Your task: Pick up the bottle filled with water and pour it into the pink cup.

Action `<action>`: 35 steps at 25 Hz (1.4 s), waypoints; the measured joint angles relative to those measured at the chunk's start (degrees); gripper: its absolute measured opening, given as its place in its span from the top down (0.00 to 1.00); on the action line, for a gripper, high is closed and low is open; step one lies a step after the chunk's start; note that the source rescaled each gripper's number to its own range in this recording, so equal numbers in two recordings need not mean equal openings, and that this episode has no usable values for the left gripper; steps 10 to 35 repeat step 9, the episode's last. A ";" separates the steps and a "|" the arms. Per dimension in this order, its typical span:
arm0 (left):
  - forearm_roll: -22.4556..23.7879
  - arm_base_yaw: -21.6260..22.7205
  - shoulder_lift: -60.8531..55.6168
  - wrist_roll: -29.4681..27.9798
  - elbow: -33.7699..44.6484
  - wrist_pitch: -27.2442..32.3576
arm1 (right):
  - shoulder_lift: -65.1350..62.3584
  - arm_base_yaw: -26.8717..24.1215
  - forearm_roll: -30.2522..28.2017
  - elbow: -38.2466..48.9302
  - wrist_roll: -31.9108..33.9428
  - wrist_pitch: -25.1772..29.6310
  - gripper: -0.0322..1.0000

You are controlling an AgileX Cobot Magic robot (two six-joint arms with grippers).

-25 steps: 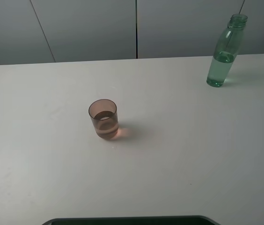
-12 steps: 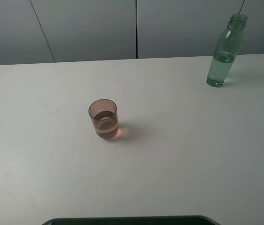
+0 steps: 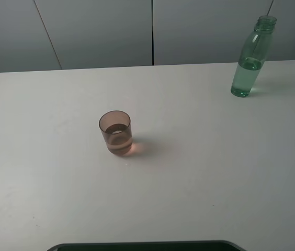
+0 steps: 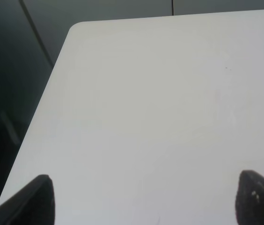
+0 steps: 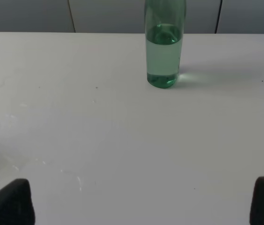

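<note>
The green-tinted bottle [image 3: 248, 60] stands upright and uncapped at the table's far right, roughly half full of water. In the right wrist view the bottle [image 5: 164, 51] is straight ahead, well beyond my right gripper [image 5: 139, 206], whose dark fingertips [image 5: 10, 204] sit wide apart with nothing between them. The pink cup [image 3: 116, 133] stands left of the table's middle and holds a little liquid. My left gripper [image 4: 148, 204] is open over bare table near the far left corner, and neither object shows in its view. Neither gripper appears in the exterior high view.
The white table [image 3: 200, 178] has a rounded far left corner [image 4: 76, 28]. Grey wall panels [image 3: 100, 31] rise behind it. A dark rounded edge [image 3: 142, 246] shows at the near side of the table.
</note>
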 joint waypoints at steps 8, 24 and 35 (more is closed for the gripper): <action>0.00 0.00 0.00 0.00 0.00 0.00 | 0.00 0.00 0.00 0.00 0.00 0.00 0.00; 0.00 0.00 0.00 0.00 0.00 0.00 | 0.00 0.00 0.00 0.00 0.00 0.00 0.00; 0.00 0.00 0.00 0.00 0.00 0.00 | 0.00 0.00 0.00 0.00 0.00 0.00 0.00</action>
